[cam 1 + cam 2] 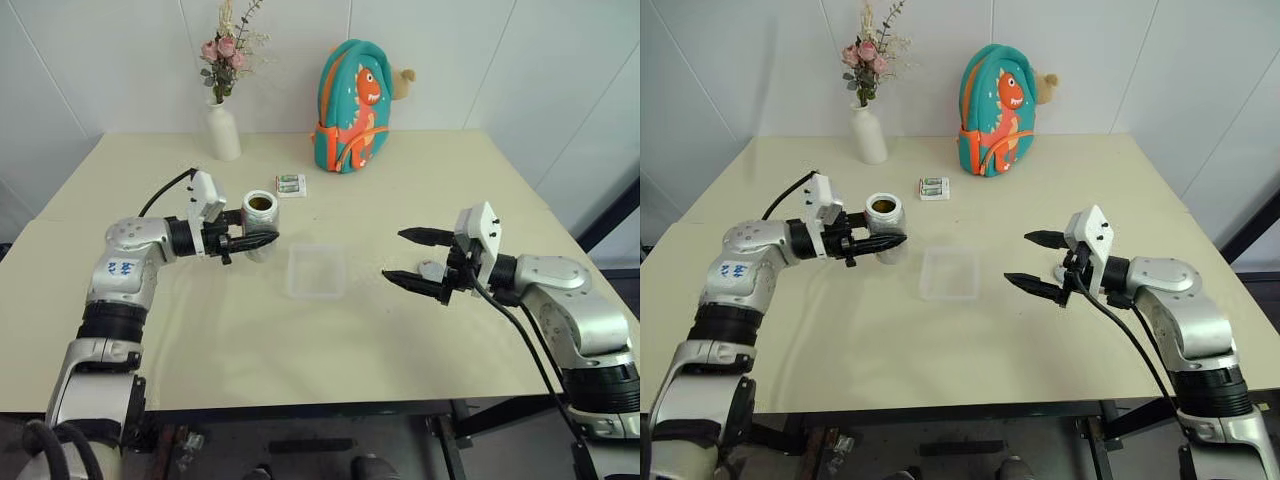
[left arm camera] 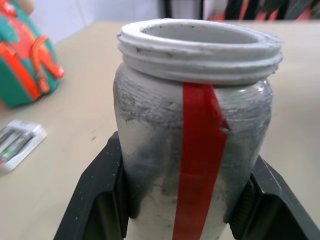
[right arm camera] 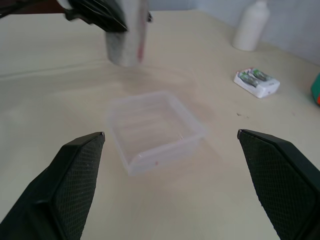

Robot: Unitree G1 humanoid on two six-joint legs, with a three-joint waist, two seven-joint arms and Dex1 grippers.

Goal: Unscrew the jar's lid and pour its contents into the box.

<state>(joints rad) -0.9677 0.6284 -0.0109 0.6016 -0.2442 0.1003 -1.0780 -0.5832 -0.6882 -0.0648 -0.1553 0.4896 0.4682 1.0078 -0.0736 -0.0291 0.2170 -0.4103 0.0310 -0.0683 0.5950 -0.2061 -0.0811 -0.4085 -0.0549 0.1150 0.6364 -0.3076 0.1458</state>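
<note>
So the left gripper point(image 1: 262, 241) was clamped on the open jar point(image 1: 260, 212), upright, with the box point(image 1: 317, 270) just beside and below it; right gripper point(image 1: 412, 259) gaped wide, empty.

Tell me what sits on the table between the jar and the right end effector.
The box, seen from the head views, lies between the jar and the right end effector.

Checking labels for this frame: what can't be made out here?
- Jar base: cut off by the left wrist view's edge, flanked by the fingers.
- Contents: too small to count from the head views.
- Lid: mostly hidden behind the right gripper.
- Packet print: too small.
</note>
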